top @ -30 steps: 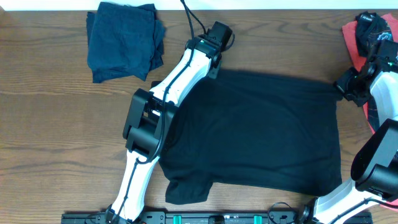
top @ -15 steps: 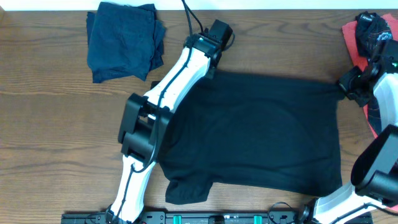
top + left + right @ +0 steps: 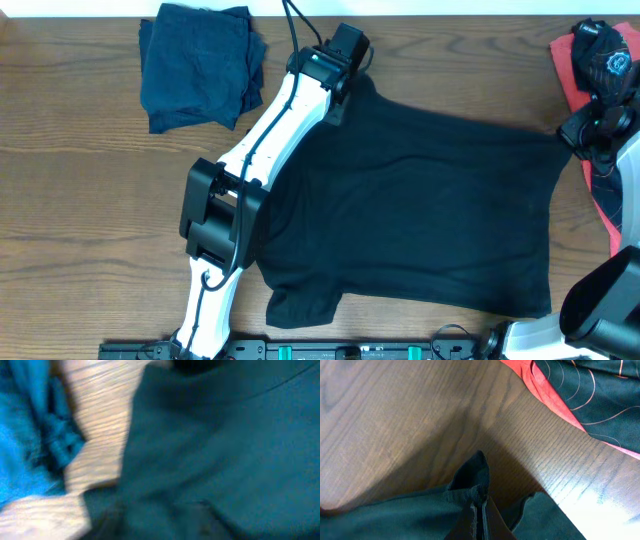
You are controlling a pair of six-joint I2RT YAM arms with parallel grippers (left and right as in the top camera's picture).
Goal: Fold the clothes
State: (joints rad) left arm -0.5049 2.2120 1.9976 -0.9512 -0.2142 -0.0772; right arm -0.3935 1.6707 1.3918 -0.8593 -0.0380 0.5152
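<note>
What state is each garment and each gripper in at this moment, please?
black T-shirt: spread out, unfolded.
navy shirt: folded, lying at the far left.
red-and-black garment: crumpled at the right edge.
left gripper: at the black T-shirt's far left corner; open or shut unclear.
right gripper: shut on the black T-shirt's edge.

Brown wood-grain surface (image 3: pixel 80 200). Black T-shirt (image 3: pixel 430 220) spread out, centre to lower right of frame. Folded navy T-shirt (image 3: pixel 200 65) upper left, apart from it. Coral-red and black garment (image 3: pixel 568 70) bunched at right edge.
</note>
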